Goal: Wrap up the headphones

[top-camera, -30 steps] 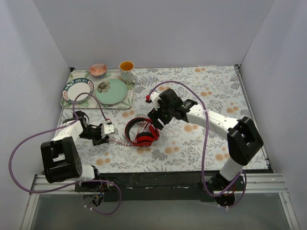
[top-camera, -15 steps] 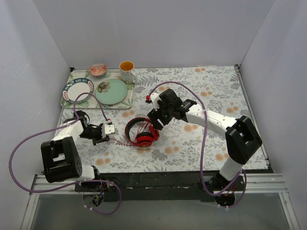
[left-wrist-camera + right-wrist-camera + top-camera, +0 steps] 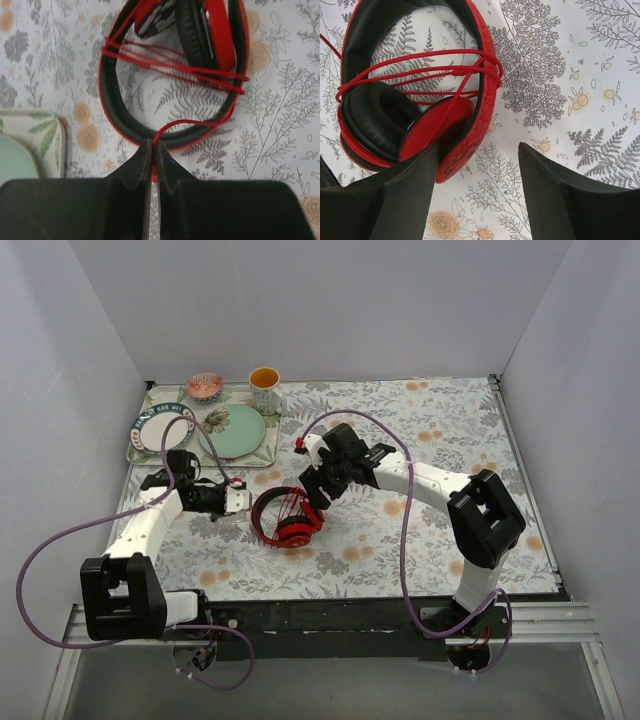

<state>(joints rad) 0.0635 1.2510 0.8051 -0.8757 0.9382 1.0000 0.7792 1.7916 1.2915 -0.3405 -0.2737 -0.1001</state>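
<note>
The red headphones [image 3: 285,520] lie on the flowered table, their thin red cable [image 3: 170,62] wound several times across the black-and-red headband [image 3: 115,117]. My left gripper [image 3: 240,500] sits at the headband's left side, shut on the free end of the cable [image 3: 167,125], which runs up between the fingertips [image 3: 145,152]. My right gripper [image 3: 313,490] is open and empty just right of the headphones; in the right wrist view its left finger [image 3: 405,190] lies over the red earcup [image 3: 435,132], the right finger stands over bare table.
A green tray [image 3: 272,448] at the back left holds two plates, a pink bowl [image 3: 204,386] and an orange-lined cup [image 3: 264,386]. Purple robot cables [image 3: 60,540] loop over both arms. White walls enclose the table.
My left arm swung in toward the headband, carrying the cable end right and up. My right gripper shifted slightly left. The headphones moved a little to the left.
</note>
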